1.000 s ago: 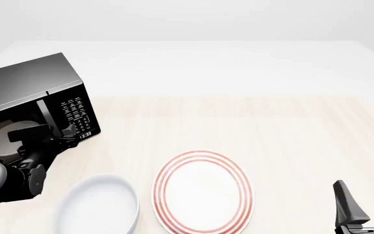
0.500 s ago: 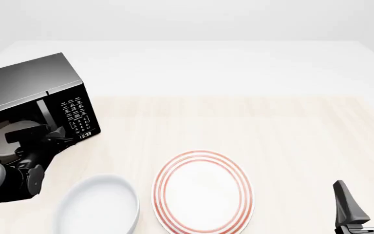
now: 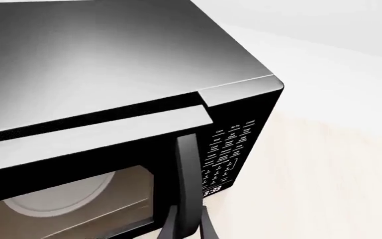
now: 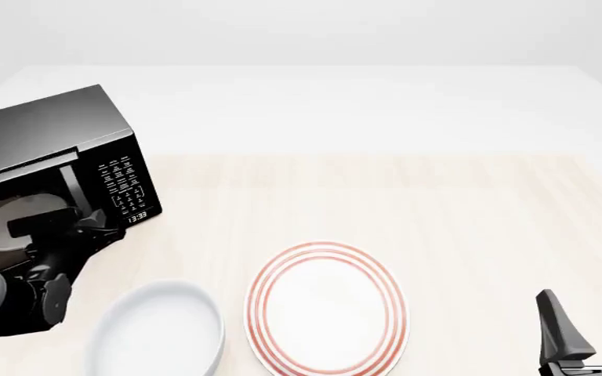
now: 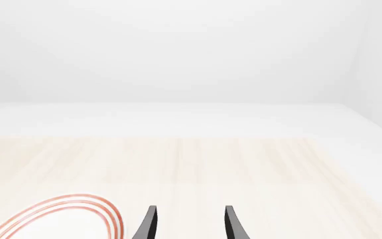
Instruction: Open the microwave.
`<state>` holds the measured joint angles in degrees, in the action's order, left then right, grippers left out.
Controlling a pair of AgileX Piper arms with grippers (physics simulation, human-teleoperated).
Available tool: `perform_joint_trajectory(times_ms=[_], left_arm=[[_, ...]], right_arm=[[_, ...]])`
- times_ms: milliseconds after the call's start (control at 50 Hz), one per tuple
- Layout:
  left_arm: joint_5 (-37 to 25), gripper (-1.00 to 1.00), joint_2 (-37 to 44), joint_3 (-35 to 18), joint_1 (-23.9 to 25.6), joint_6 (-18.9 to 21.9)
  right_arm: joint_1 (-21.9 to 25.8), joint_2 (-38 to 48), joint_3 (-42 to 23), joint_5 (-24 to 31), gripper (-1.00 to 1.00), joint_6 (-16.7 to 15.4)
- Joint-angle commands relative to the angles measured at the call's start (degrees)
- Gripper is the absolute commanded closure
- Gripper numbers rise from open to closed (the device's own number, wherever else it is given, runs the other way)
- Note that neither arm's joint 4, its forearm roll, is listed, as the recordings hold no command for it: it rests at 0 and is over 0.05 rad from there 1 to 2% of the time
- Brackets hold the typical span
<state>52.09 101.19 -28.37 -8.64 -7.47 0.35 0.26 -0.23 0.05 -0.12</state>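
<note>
The black microwave (image 4: 50, 133) stands at the table's far left, its door a little ajar. Its keypad (image 4: 123, 184) with a small clock faces me, and the pale turntable (image 4: 13, 215) shows through the window. My left gripper (image 4: 87, 223) is at the door's right edge. In the left wrist view its fingers (image 3: 171, 226) close around the vertical black door handle (image 3: 185, 169), next to the keypad (image 3: 228, 154). My right gripper (image 4: 586, 313) is open and empty at the front right, also seen in the right wrist view (image 5: 189, 224).
A white plate with red rings (image 4: 325, 307) lies at front centre, its edge in the right wrist view (image 5: 58, 219). A white bowl (image 4: 160, 329) sits front left, just right of my left arm. The pale wooden table (image 4: 437, 211) stretches right.
My left gripper has pulled back toward me and leftward on the handle. The microwave door has swung out slightly. The right arm has not moved.
</note>
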Motion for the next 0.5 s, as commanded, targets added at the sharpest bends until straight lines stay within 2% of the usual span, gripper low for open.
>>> perform_joint_trajectory(times_ms=[20,200,500], left_arm=[[2.25,1.00,-3.58,0.52,2.95,-1.56],[2.66,1.00,-5.71,1.87,3.95,-1.41],[5.41,1.00,-9.20,7.04,3.97,-1.68]], right_arm=[[0.01,0.01,0.00,0.01,-1.00,0.01],[0.00,0.00,0.00,0.00,-1.00,0.00],[0.00,0.00,0.00,0.00,-1.00,0.00]])
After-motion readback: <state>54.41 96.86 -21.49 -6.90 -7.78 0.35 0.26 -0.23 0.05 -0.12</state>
